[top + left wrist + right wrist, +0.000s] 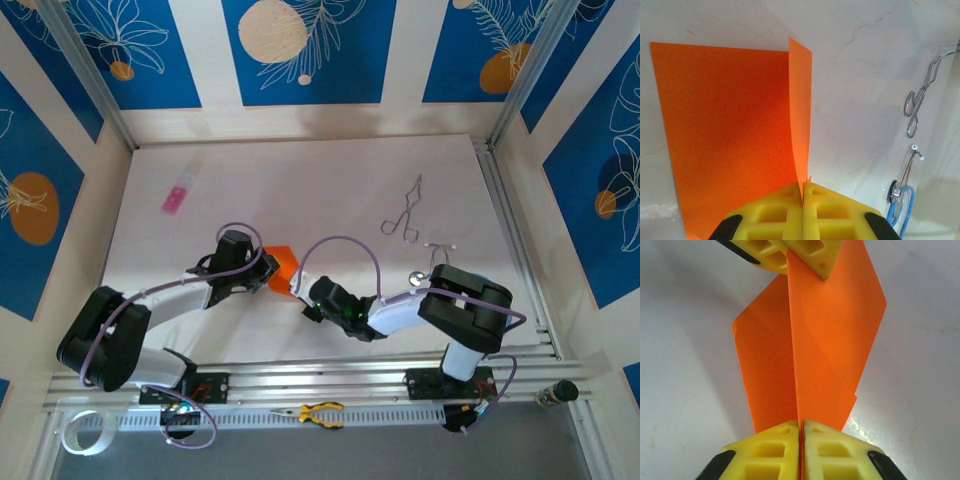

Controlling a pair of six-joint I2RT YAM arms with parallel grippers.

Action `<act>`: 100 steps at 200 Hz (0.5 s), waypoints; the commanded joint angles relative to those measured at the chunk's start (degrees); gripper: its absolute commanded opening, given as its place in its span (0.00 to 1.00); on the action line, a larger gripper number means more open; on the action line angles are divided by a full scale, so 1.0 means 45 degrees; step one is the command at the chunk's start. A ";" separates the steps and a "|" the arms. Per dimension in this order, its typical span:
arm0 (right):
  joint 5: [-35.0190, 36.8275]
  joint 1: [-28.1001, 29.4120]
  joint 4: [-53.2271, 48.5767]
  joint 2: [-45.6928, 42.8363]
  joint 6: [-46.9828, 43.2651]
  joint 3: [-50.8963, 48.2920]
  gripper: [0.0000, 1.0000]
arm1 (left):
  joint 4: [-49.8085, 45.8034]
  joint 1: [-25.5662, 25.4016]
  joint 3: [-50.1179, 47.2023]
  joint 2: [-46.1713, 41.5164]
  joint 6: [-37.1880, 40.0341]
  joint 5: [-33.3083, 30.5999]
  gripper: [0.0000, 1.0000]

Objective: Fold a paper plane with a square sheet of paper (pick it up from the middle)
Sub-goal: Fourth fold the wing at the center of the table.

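The square sheet of paper [282, 266] is bright orange and creased down its middle, with its two halves spreading to either side. It is held off the white table between both grippers. My left gripper [803, 194] is shut on one end of the crease, and a narrow flap of the sheet [725, 135] stands upright ahead of it. My right gripper [801, 429] is shut on the opposite end of the sheet [830, 340]. The left gripper's yellow fingers [810, 252] face it across the paper. In the top view the left gripper [263, 268] and the right gripper [298, 290] nearly meet.
A pink rectangular object [176, 198] lies at the back left. Metal forceps [404, 212] lie at the back right, with a blue-handled tool [432, 265] nearer the right arm. Yellow-handled pliers [321, 413] rest on the rail at the near edge.
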 commanded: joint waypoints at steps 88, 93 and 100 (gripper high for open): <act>-0.0754 -0.0167 -0.0262 -0.0008 0.1417 0.0061 0.02 | -0.1697 0.0037 0.0539 -0.1301 0.0749 -0.0775 0.36; -0.0861 -0.0200 -0.0325 -0.0021 0.1540 0.0083 0.02 | -0.1903 0.0048 0.0541 -0.1447 0.0810 -0.0926 0.37; -0.1039 -0.0273 -0.0468 -0.0072 0.1743 0.0114 0.02 | -0.2159 0.0037 0.0541 -0.1669 0.0884 -0.1123 0.38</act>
